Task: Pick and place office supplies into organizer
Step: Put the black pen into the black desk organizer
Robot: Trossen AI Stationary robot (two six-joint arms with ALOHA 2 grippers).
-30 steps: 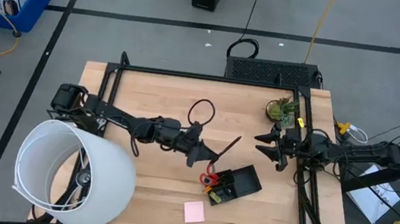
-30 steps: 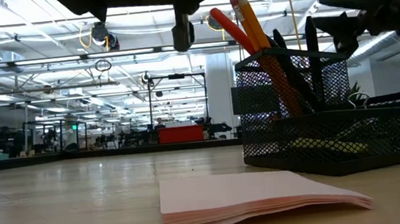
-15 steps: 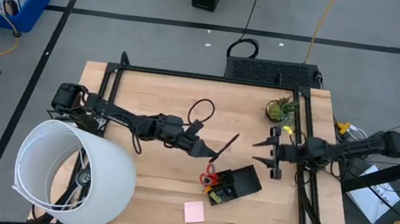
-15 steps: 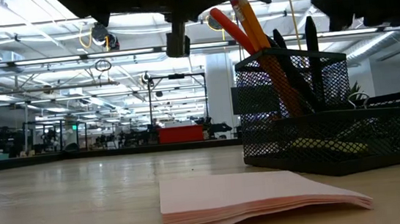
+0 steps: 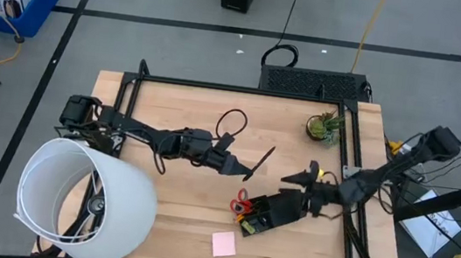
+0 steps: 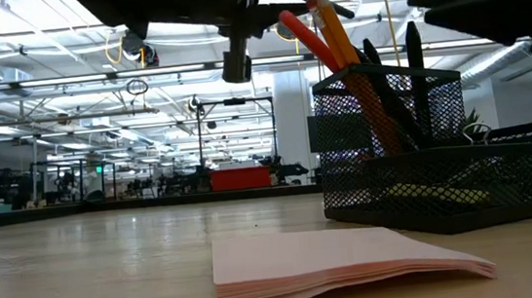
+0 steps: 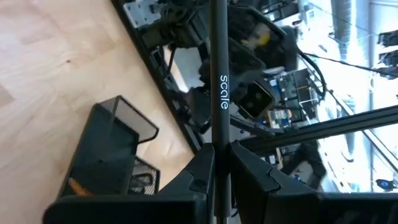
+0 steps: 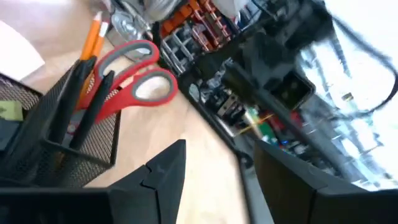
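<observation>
Now my left claw [image 5: 237,168] pinches a black pen [image 5: 259,162] above the table [image 5: 180,105]; my right claw [image 5: 287,183] hangs spread over the mesh organizer [image 5: 284,208].

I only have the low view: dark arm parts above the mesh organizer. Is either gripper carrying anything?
Observer: Yes. The left gripper is shut on a black pen printed "scale".
Operator: Is that pen over the organizer?
Observer: Not by the high view. The pen hangs short of the organizer, over bare table.
Operator: And the right gripper?
Observer: The right gripper is open and empty. It is by the organizer's end away from the red-handled scissors.
</observation>
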